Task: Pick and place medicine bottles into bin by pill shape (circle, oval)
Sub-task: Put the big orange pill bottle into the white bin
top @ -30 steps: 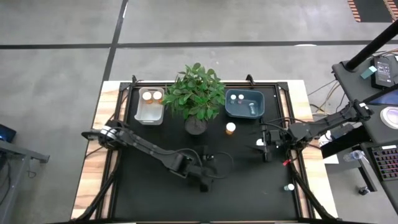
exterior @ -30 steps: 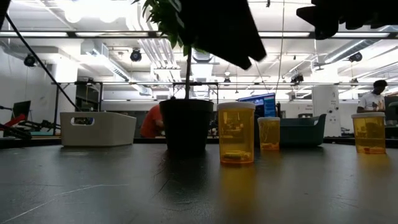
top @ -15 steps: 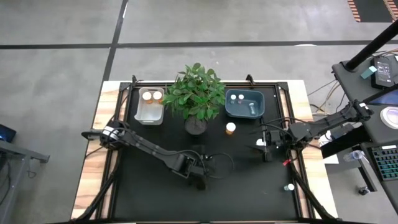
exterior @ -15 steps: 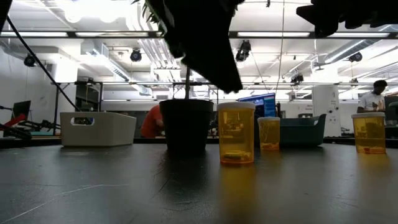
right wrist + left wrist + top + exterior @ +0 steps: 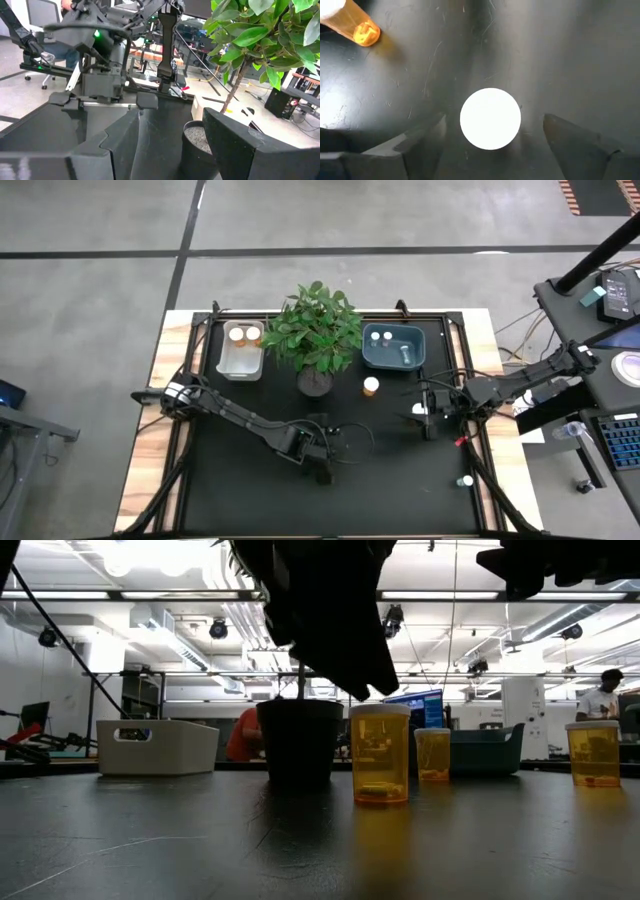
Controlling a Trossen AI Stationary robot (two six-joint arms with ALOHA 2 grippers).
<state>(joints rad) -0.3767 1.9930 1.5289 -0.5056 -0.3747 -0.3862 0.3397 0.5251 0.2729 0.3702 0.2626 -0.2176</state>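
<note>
An amber medicine bottle (image 5: 380, 755) with a white cap (image 5: 490, 118) stands upright on the black table, near its front middle. My left gripper (image 5: 323, 470) hangs over the bottle, slanting down. It is open, with its fingers (image 5: 427, 137) standing on either side of the cap and apart from it. In the high view the gripper hides this bottle. My right gripper (image 5: 428, 416) waits at the table's right side, open, with nothing between its fingers (image 5: 117, 145). Another bottle (image 5: 371, 386) stands before the blue bin, and a white-capped one (image 5: 417, 409) stands beside my right gripper.
A white bin (image 5: 241, 352) at the far left holds two amber bottles. A blue-grey bin (image 5: 393, 348) at the far right holds small pale ones. A leafy potted plant (image 5: 318, 332) stands between the bins. A tiny bottle (image 5: 466, 480) sits at the near right edge.
My left gripper has come down toward the cap of the amber bottle at the table's front middle, and has shifted a little toward the table's left. The bottle has stayed where it was.
</note>
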